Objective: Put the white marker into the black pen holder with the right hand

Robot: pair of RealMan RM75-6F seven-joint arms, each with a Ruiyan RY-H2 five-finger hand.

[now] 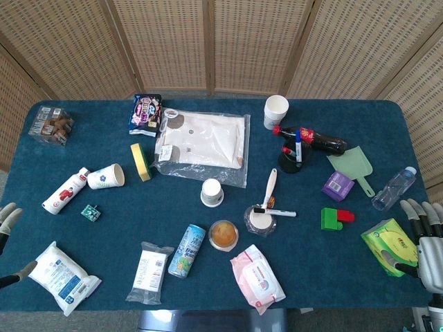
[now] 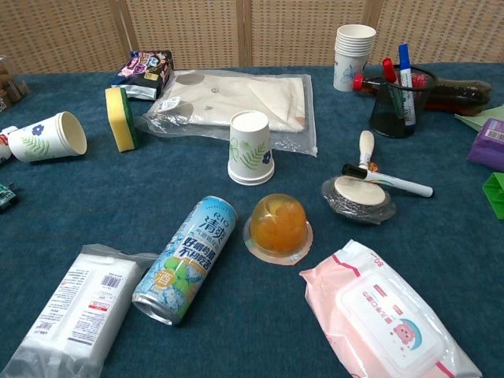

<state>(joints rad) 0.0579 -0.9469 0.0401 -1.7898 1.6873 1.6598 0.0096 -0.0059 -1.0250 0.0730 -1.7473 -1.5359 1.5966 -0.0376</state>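
Two hands kept at the tabletop's side edges, right hand (image 1: pixel 423 238) empty with fingers spread beside green tissue pack (image 1: pixel 389 247), left hand (image 1: pixel 8 235) empty, fingers apart, white marker (image 2: pixel 391 183) laid mid-table touching round brush (image 2: pixel 358 196), black pen holder (image 2: pixel 398 102) near the far edge, well apart.

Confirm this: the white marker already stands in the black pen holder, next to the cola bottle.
Wrong on one point. The white marker is not in the black pen holder; it lies flat on the table, its capped end resting at the round white-handled brush. The holder does sit next to the cola bottle, with other pens in it. The chest view shows this best.
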